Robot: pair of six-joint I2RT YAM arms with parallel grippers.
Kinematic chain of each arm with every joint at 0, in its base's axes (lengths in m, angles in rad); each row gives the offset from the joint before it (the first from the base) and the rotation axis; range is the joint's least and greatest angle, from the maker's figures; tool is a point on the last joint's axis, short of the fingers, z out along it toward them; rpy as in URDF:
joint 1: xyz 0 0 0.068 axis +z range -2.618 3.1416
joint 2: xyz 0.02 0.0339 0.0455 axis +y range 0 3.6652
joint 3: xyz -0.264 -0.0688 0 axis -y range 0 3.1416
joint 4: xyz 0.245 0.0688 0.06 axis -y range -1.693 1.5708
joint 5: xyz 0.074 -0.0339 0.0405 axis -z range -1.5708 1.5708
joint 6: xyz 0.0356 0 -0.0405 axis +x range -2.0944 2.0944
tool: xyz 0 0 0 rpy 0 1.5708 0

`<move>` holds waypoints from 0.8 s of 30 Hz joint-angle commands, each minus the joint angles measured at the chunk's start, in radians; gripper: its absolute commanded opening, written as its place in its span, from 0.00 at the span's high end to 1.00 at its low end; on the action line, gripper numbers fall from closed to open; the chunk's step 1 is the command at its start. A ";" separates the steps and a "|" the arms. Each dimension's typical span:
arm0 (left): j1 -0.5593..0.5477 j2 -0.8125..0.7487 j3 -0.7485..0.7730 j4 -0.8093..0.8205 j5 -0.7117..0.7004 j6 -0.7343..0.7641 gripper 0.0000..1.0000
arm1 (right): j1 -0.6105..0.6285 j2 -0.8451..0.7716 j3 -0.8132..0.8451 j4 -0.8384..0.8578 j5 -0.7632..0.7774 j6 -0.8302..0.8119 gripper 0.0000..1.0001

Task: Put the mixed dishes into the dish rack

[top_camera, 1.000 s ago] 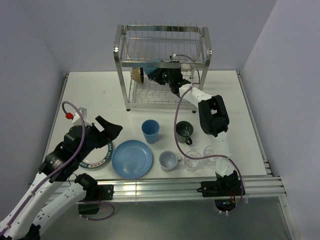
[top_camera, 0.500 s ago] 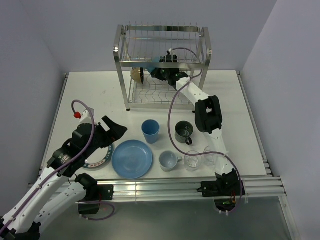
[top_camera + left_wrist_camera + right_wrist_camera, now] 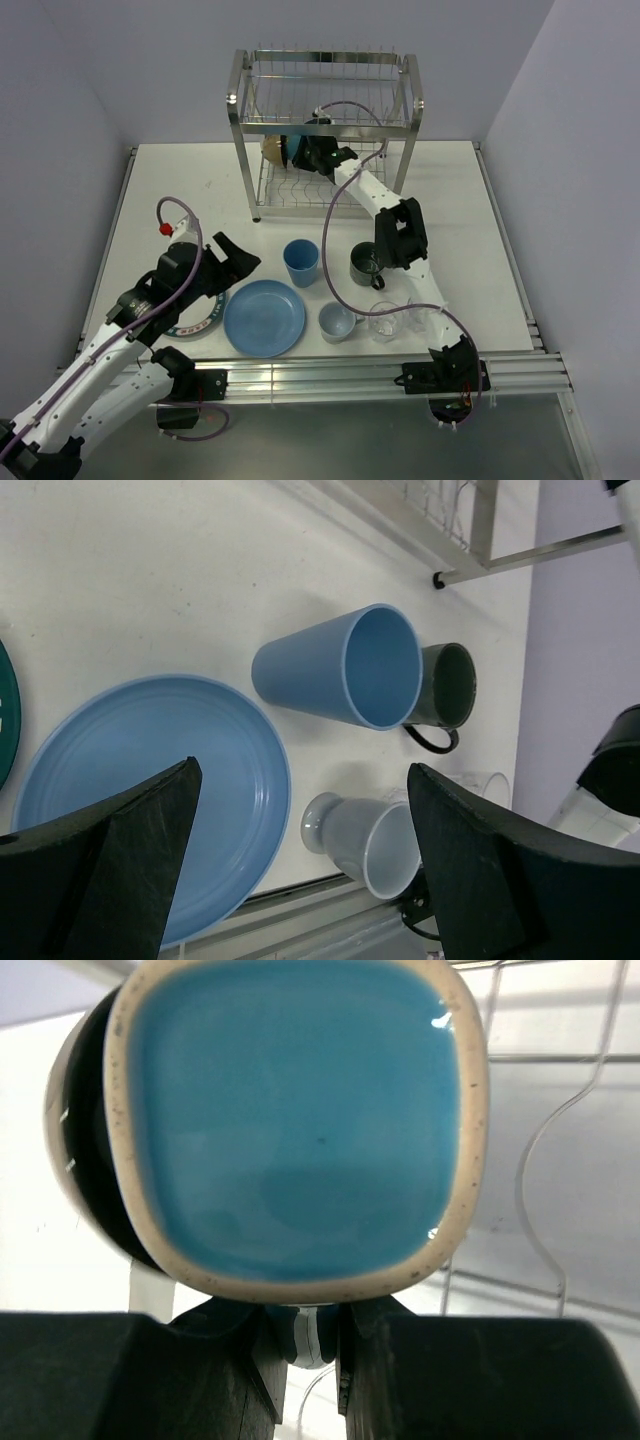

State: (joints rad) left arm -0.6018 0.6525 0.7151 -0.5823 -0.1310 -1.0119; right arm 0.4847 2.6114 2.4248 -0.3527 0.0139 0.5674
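- Right wrist view: the right end effector (image 3: 300,1335) pinches the handle of a teal-glazed mug (image 3: 295,1120). It holds the mug inside the lower tier of the dish rack (image 3: 236,110), likely to set it down there.
- A cream cup (image 3: 270,150) sits just beside it in that tier.
- The left end effector (image 3: 302,775) is spread wide and empty. It hovers over the blue plate (image 3: 150,770) on the counter (image 3: 150,570), seemingly lined up for it.
- The blue tumbler (image 3: 340,670), dark mug (image 3: 447,685) and pale blue mug (image 3: 375,845) stand empty nearby.

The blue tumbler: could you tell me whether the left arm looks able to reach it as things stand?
Probably yes. The left gripper hangs open by the blue plate, and the tumbler stands just ahead of it with nothing between them.
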 commanded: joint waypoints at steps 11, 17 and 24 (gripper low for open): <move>-0.001 0.079 0.009 0.062 0.050 -0.020 0.11 | 0.014 -0.030 0.082 -0.046 0.211 -0.139 1.00; -0.003 0.101 -0.003 0.078 0.076 -0.034 0.12 | 0.014 -0.034 0.097 -0.069 0.239 -0.208 0.91; -0.024 0.137 -0.002 0.099 0.099 -0.053 0.13 | 0.020 -0.024 0.108 -0.077 0.213 -0.227 0.75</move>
State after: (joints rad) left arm -0.6079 0.7769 0.7113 -0.5339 -0.0566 -1.0454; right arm 0.5034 2.6114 2.4565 -0.4618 0.1974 0.3744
